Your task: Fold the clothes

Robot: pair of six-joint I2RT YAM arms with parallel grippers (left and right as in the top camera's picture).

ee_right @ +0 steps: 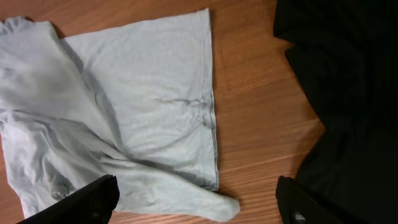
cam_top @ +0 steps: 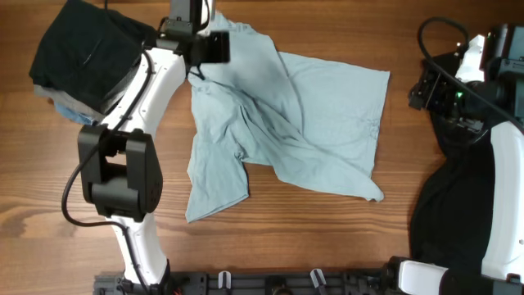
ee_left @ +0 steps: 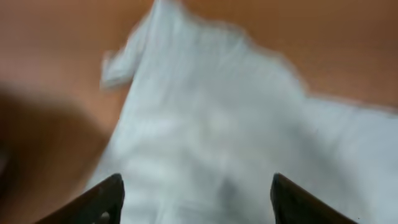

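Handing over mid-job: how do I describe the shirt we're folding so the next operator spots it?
Look at the middle of the wooden table. The T-shirt lies there rumpled, partly folded over itself. It is pale blue, while the pile at the far left corner and the garment by the right edge are black.

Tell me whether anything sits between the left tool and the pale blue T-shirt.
Nothing visible does. The left tool hangs open right above the pale blue T-shirt, with only its cloth below in the blurred wrist view.
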